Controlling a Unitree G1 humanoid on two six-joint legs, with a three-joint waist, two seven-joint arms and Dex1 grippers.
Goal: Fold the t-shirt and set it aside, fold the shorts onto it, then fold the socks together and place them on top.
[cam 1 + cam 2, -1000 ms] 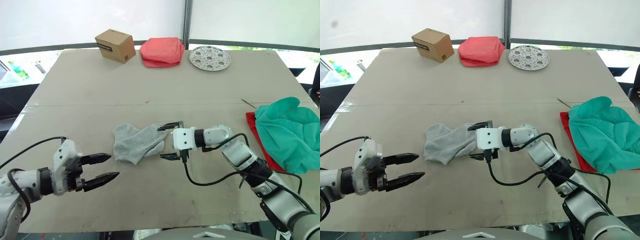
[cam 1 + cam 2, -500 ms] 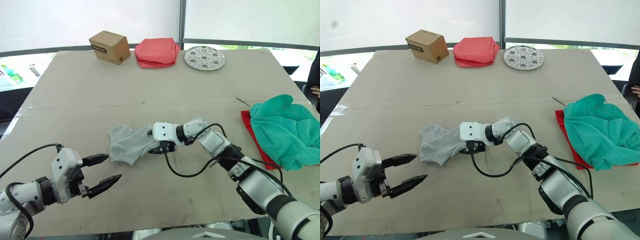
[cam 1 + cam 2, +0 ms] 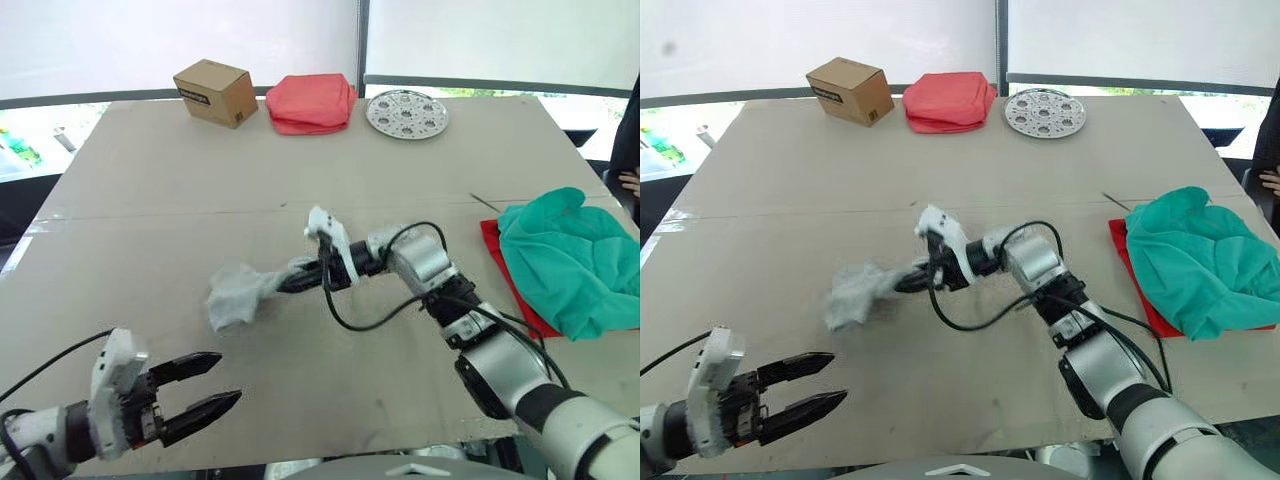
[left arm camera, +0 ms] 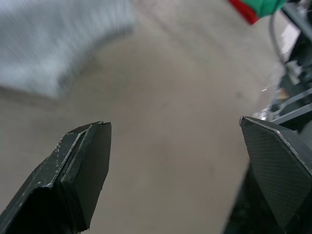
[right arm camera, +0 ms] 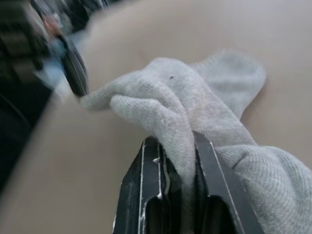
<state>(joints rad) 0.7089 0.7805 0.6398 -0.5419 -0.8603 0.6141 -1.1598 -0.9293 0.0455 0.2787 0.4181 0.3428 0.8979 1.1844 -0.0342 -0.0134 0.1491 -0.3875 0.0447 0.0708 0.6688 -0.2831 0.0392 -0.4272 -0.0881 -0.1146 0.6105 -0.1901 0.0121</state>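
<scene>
The grey socks (image 3: 238, 294) lie bunched at mid-table, one end drawn up toward the right. My right gripper (image 3: 300, 276) is shut on that end; the right wrist view shows the sock fabric (image 5: 204, 97) pinched between its fingers (image 5: 146, 195). My left gripper (image 3: 228, 378) hovers open and empty near the front edge, left of and nearer than the socks, its fingers (image 4: 83, 165) wide apart. The teal shorts (image 3: 565, 260) lie crumpled at the right edge, on top of the red t-shirt (image 3: 500, 250), which is mostly hidden beneath them.
Along the far edge stand a cardboard box (image 3: 210, 92), a folded salmon-pink cloth (image 3: 310, 102) and a round perforated metal plate (image 3: 406, 112). A person's sleeve and hand (image 3: 630, 180) show at the right edge. A black cable loops under my right forearm.
My right gripper has closed on the socks' right end, turned and pulled it up, so the socks have bunched. The left gripper has drawn back toward the front edge, still open.
</scene>
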